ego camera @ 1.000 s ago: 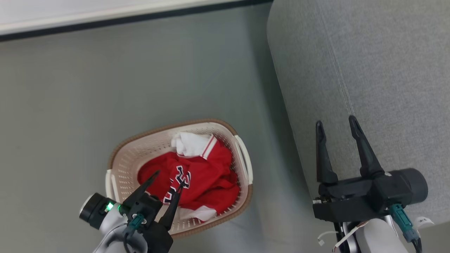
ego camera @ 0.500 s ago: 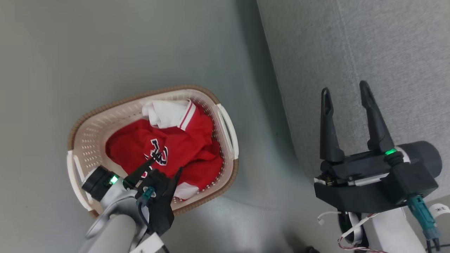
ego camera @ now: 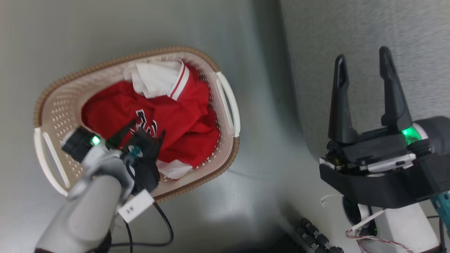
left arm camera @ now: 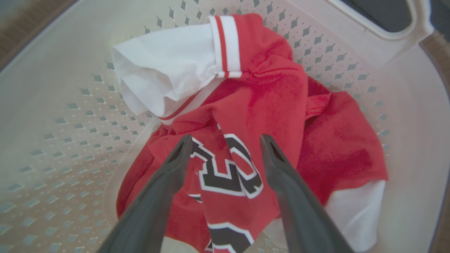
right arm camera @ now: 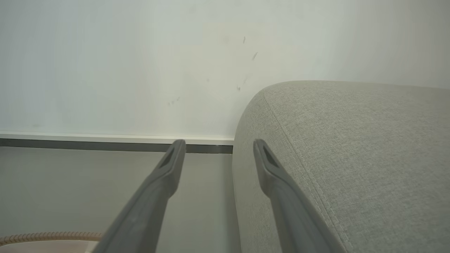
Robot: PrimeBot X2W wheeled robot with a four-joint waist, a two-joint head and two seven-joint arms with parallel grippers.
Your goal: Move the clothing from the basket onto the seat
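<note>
The clothing lies crumpled in the basket, which stands on the floor beside the seat; none of it is on the seat yet. The left tool is down inside the basket with its fingers spread, one on each side of a raised fold of red cloth that carries the navy letters. Nothing is pinched between them, and I cannot tell whether the tips touch the cloth. The right tool is spread as well and empty, held over the edge of the seat.

The garments look light, limp and thin, so they should bunch and trail rather than keep a shape, and one may drag the other along. That raised lettered fold seems the best place to close on, since it stands proud of the pile. The striped white cuff near the far wall is a loose end and would likely leave most of the cloth hanging.
</note>
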